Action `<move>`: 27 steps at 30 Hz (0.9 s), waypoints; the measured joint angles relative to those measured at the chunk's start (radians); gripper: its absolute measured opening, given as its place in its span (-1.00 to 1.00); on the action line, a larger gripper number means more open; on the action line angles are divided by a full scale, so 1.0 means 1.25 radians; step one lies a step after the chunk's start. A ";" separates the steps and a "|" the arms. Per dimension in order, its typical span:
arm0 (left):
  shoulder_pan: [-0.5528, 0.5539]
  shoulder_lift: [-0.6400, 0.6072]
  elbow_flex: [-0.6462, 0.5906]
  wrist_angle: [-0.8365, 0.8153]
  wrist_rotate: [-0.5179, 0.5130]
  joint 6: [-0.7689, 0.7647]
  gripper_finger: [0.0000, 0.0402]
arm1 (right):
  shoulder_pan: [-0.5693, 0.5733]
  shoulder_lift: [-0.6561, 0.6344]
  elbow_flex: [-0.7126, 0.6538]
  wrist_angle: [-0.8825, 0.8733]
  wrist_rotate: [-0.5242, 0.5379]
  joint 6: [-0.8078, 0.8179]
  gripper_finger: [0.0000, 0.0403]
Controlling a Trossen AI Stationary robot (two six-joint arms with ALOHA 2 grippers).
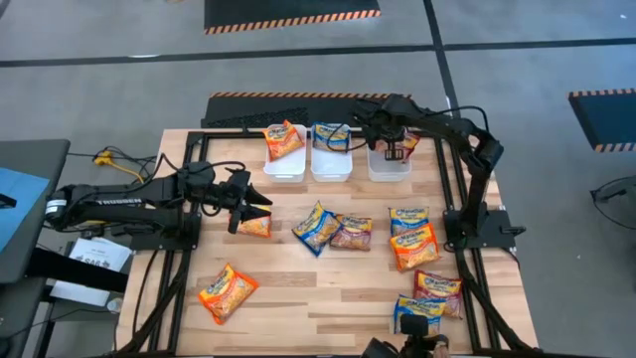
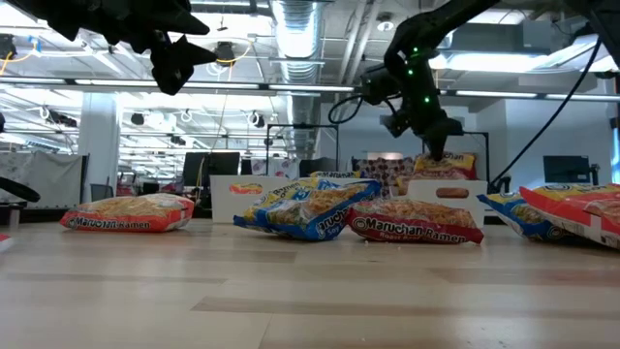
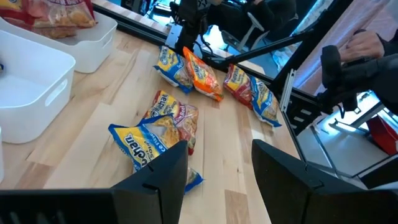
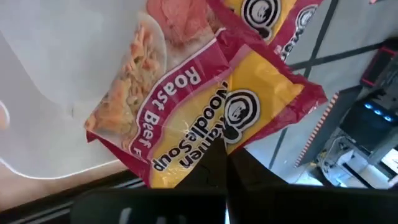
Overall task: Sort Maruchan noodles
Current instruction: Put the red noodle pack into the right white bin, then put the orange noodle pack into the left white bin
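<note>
Sorting looks only partly done: along the far edge of the counter (image 1: 298,318) stand three white tubs, the left tub (image 1: 284,164) holding an orange packet (image 1: 283,140), the middle tub (image 1: 331,163) a blue packet (image 1: 332,135), and the right tub (image 1: 389,165) now receiving a dark red packet (image 1: 400,147). The right tool (image 1: 396,149) hangs over that right tub with its fingers pinched together on the edge of the dark red packet, which dangles from the grip, so this one reads as about to be dropped rather than placed. The right wrist view shows it close up: a flat, crinkly plastic pack, dark red and yellow, printed with a roast beef flavour and a noodle picture, with another dark red pack seemingly just behind it. Most of the packets are left on the open counter, by my count eight: an orange one (image 1: 254,226) under the left tool (image 1: 254,202), an orange one (image 1: 228,292) near the front left corner, a blue one (image 1: 315,228) touching a dark red one (image 1: 351,232) near the middle, and a cluster toward the right edge with a blue one (image 1: 408,218) overlapped by an orange one (image 1: 414,248), then a dark red one (image 1: 438,290) and a blue one (image 1: 415,316) near the front edge. The left tool hovers above the counter's left half with its fingers apart and nothing between them.
</note>
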 joint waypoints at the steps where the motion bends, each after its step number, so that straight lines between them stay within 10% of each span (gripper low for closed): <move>1: 0.000 0.000 0.000 0.000 0.000 0.000 -0.17 | -0.001 0.000 0.000 0.011 -0.002 -0.002 -0.97; 12: 0.000 0.000 0.000 0.000 0.000 0.001 -0.17 | 0.032 0.000 0.000 0.058 -0.060 -0.019 -0.88; 27: 0.000 0.000 0.000 -0.001 -0.024 0.010 -0.17 | 0.034 0.000 0.000 0.071 -0.060 0.053 -0.05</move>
